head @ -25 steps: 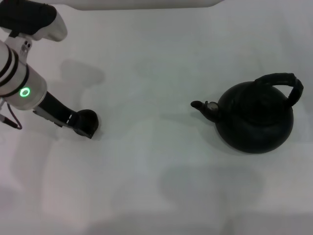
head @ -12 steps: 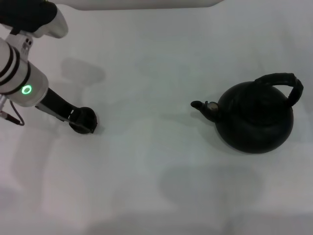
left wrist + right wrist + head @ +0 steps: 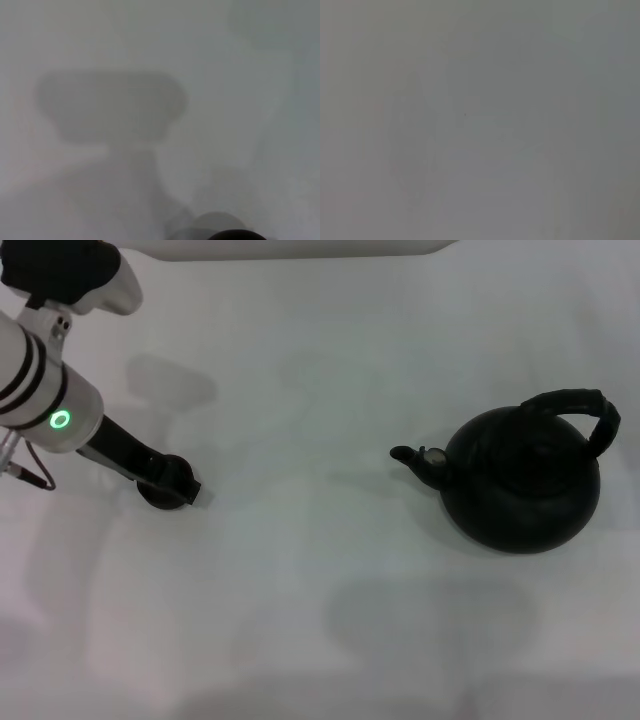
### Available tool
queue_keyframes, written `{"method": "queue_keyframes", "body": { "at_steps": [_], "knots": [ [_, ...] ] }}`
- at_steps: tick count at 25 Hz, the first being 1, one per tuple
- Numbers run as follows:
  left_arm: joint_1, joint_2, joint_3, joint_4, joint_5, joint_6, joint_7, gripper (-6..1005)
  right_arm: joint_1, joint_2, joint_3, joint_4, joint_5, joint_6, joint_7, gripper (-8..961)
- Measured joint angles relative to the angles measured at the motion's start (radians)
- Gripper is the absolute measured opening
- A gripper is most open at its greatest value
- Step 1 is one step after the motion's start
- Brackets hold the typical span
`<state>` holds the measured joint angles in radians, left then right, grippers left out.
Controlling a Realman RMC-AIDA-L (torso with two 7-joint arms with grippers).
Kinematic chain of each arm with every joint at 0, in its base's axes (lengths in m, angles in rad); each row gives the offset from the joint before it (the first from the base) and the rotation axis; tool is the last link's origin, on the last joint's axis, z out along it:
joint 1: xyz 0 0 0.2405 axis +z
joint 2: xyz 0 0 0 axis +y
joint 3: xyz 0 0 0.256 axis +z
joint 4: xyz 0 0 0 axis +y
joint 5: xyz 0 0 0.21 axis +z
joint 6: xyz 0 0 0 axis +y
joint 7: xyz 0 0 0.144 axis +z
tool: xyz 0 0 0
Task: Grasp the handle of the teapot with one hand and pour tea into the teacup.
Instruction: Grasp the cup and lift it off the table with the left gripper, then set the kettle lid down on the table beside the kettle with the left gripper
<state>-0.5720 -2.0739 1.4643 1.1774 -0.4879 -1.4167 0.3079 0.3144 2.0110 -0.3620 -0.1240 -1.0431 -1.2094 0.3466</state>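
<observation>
The near part of the white worktop (image 3: 300,640) carries nothing but soft shadows; further in, toward its right edge, stands the large round matte-black teapot (image 3: 520,485), upright, its short curved spout (image 3: 412,457) pointing toward the worktop's left edge and its thick ribbed black handle (image 3: 578,408) arched over the top, touched by nothing; it sits just as it did a second ago. Toward the left edge, well apart from the pot, the left gripper (image 3: 172,485) is down at the tiny round dark teacup (image 3: 158,492), which shows as a dark disc half hidden under the black fingers; over the last second the white left arm (image 3: 40,405) has stayed in nearly the same place, the gripper tip has shifted a little, and the cup has shifted with it; whether the fingers are spread or pinching the cup I cannot tell. The left wrist view gives only a dark rim at its border. The right gripper shows in no view. My guess is the cup is held and being carried; the handle grasp and pouring are still ahead.
</observation>
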Motion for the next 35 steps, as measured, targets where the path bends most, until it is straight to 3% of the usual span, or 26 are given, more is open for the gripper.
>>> {"method": "queue_keyframes", "body": {
  "at_steps": [13,18,22,27,35],
  "knots": [
    [-0.019,0.002,0.0,-0.032,0.002,0.012,0.014,846,0.001,0.0,0.0,0.0,0.0,0.002,0.0,874],
    [-0.027,0.0,0.001,-0.038,0.002,0.011,0.014,702,0.001,0.0,0.0,0.002,0.0,0.002,0.0,873],
    [-0.042,0.002,0.001,-0.027,0.002,0.0,0.014,702,0.002,0.0,0.0,0.003,0.0,0.002,0.0,873],
    [-0.113,0.004,-0.003,-0.021,0.012,-0.023,0.022,702,0.003,0.0,-0.004,0.002,0.0,0.002,0.0,873],
    [-0.318,-0.002,0.0,-0.135,-0.003,-0.005,0.053,701,0.01,0.001,-0.011,0.005,0.0,-0.005,0.0,872]
  ]
}}
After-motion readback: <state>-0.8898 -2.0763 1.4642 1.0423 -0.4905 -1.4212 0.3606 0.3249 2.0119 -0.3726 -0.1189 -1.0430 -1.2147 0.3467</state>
